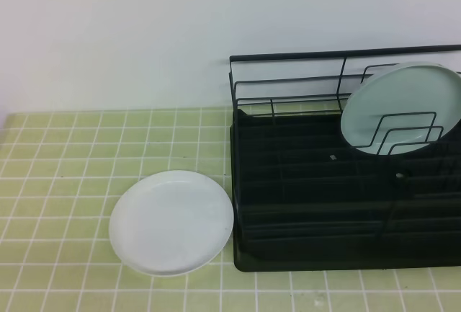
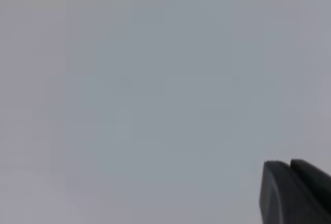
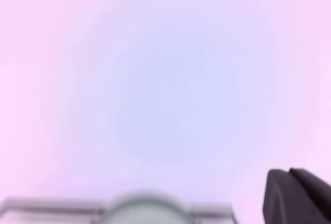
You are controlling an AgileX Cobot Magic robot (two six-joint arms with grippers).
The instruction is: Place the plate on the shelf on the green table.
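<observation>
The white plate [image 1: 171, 222] lies flat on the green table [image 1: 65, 182], just left of the shelf [image 1: 346, 189], its rim close to the tray's front left corner. Neither arm appears in the exterior high view. In the left wrist view the left gripper [image 2: 290, 168] shows only as two dark fingertips pressed together at the lower right, shut on nothing, against a blank grey wall. The right wrist view shows the right gripper [image 3: 289, 175] the same way, shut and empty, with a blurred strip of the shelf and a plate along the bottom edge.
A pale mint-tinted plate [image 1: 403, 107] stands on edge among the wire dividers at the shelf's back right. A white wall rises behind the tiles. Bare tiles stretch to the left and in front of the white plate.
</observation>
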